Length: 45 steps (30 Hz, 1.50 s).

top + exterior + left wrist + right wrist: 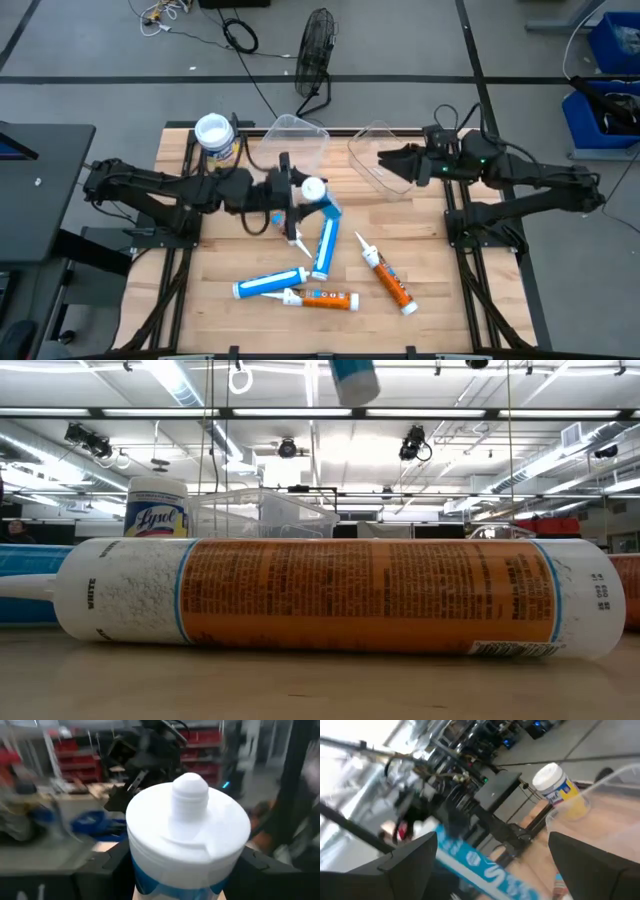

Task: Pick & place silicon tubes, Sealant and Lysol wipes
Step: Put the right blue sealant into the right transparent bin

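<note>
The blue-and-white tube (322, 225) hangs off the table (cap up) near center, clamped in the left gripper (290, 195). It's rigid but probably slick, so grab mid-barrel. Lysol wipes (216, 137) sit at 10 o'clock; right gripper (385, 160) waits wide open at 1 o'clock.

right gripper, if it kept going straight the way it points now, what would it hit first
Probably the blue-and-white tube in the left gripper: in the high view the open right gripper points left over the right-hand clear bin's rim. Beyond lies that tube. It's held high, so it should pass above the bin.
</note>
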### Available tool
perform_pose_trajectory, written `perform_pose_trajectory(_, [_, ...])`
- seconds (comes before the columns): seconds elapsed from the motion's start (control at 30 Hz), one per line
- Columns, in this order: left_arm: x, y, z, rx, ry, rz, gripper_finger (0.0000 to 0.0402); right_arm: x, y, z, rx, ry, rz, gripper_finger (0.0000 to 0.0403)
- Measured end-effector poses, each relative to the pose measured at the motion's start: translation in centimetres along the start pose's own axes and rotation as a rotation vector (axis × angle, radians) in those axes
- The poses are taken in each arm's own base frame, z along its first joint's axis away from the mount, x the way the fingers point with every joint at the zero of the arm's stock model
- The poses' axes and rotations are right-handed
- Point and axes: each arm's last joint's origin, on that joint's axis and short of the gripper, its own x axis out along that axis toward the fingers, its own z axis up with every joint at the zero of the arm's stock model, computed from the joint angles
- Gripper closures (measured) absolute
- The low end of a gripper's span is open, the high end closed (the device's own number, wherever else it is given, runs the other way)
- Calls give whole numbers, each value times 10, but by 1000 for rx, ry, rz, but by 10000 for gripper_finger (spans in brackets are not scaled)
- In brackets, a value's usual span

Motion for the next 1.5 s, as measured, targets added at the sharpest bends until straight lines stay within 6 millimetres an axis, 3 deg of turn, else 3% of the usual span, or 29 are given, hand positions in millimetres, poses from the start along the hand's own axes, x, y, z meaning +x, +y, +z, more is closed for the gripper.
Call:
perform_pose_trajectory(0.23, [8, 34, 13, -431, -19, -68, 181, 10, 4, -19, -133, 108, 18, 17])
perform_pose_trajectory(0.33, [10, 43, 10, -501, 2, -63, 181, 16, -1, -25, -111, 146, -35, 17])
perform_pose_trajectory(0.47, [11, 49, 11, -509, -13, -28, 181, 27, -9, -35, -149, 215, -93, 17])
perform_pose_trajectory(0.67, [11, 48, 10, -459, -22, 17, 181, 55, -8, -39, -210, 244, 89, 17])
perform_pose_trajectory(0.8, [12, 46, 8, -459, -14, 17, 181, 66, -12, -39, -241, 236, 118, 17])
perform_pose_trajectory(1.1, [15, 41, 5, -474, -4, -7, 181, 76, -19, -22, -254, 172, 214, 17])
perform_pose_trajectory(1.3, [19, 40, -1, -474, 22, -4, 181, 94, -10, -13, -248, 268, 286, 17])
perform_pose_trajectory(1.5, [20, 39, -1, -475, 24, -27, 181, 118, -5, -9, -306, 419, 203, 17])
